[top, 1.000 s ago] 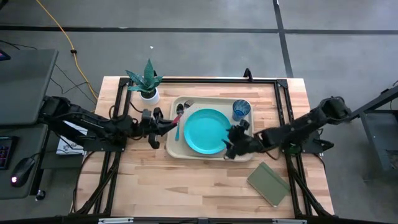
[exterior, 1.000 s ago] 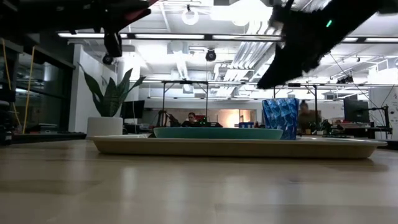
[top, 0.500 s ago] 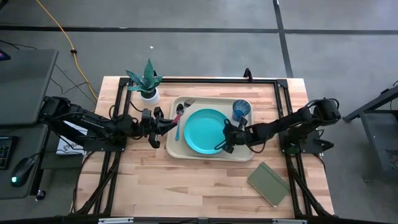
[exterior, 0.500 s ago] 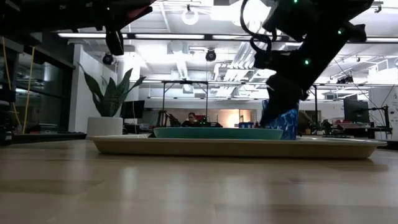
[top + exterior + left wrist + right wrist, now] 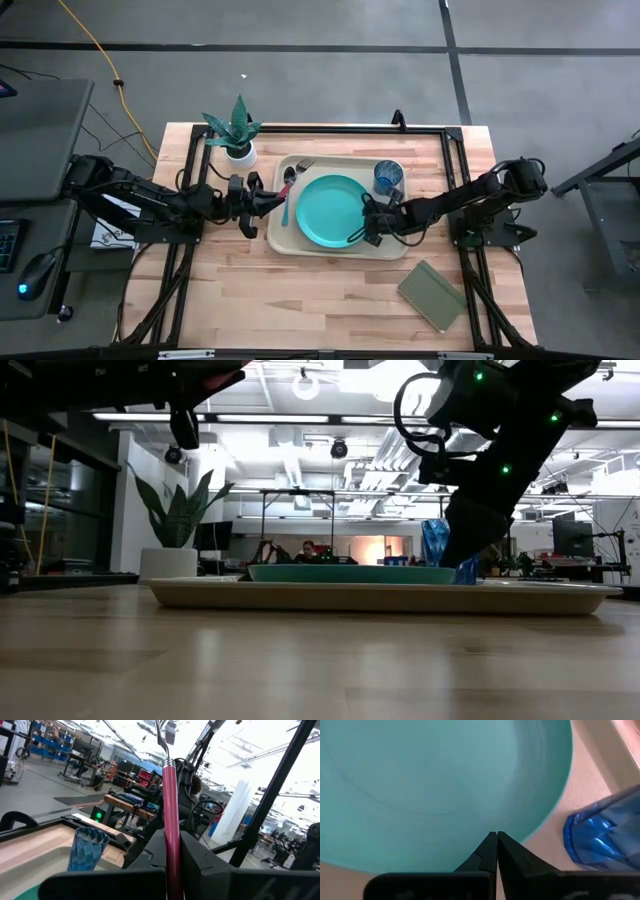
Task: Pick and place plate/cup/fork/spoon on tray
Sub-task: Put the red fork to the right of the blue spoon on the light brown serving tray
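Note:
The beige tray (image 5: 283,236) holds the teal plate (image 5: 328,208), the blue cup (image 5: 388,177) at its far right and the teal-handled spoon (image 5: 286,207) along its left side. My left gripper (image 5: 262,200) hangs above the tray's left edge, shut on the red-handled fork (image 5: 172,815). My right gripper (image 5: 366,229) is shut and low at the plate's right rim (image 5: 547,815), in front of the cup (image 5: 440,540) in the low view. My left gripper pinches the fork's red handle (image 5: 173,847) between its two fingers. The fingers come level from the table's left and lie along the handle. The fork sticks out ahead of the fingertips, tines (image 5: 160,732) foremost, lifted clear of tray and table. My right gripper's shut fingertips (image 5: 490,845) sit at the plate's rim, slanting down from the table's right. I cannot tell whether they touch it.
A white pot with a green plant (image 5: 238,137) stands at the far left, beside the tray. An olive notebook (image 5: 432,294) lies near the right front. Black frame rails (image 5: 455,160) run along the table's sides and back.
My right gripper has come down from well above the tray to the plate's right rim, and it has shut. The plate, cup and spoon have stayed in place.

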